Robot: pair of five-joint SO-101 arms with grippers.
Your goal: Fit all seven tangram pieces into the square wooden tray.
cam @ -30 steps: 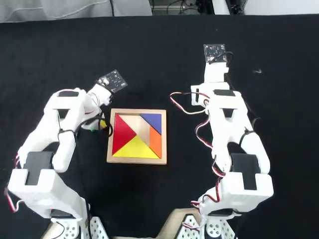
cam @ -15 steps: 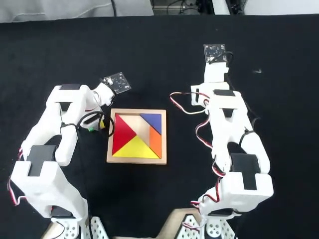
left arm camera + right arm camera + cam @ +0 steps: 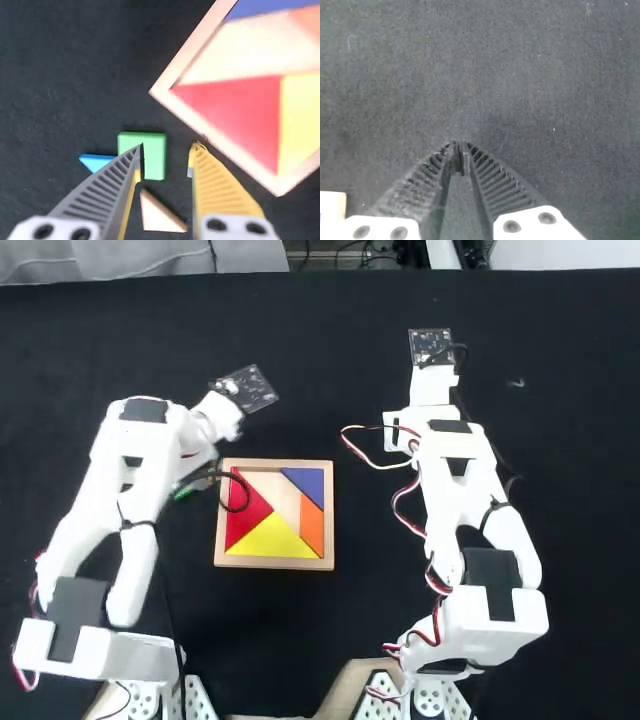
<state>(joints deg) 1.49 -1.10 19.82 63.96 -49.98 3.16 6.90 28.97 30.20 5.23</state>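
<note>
1. Four coloured pieces (image 3: 272, 538) lie inside the tray (image 3: 274, 563)
2. Three remain just beside it: green square (image 3: 145, 152), blue triangle (image 3: 95, 161), wooden triangle (image 3: 157, 217)
3. Left gripper (image 3: 167, 150) hangs parted over them; right gripper (image 3: 457, 150) closed, empty

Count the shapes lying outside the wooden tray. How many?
3, all on the black table beside the tray: a green square, a blue triangle next to it, and a pale triangle under the left claw. None seems hidden.

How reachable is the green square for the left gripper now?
Probably yes: the left gripper is open, with the green square on bare cloth near its fingertips, apart from the tray. The blue piece and wooden triangle lie beside it, not over it.
</note>
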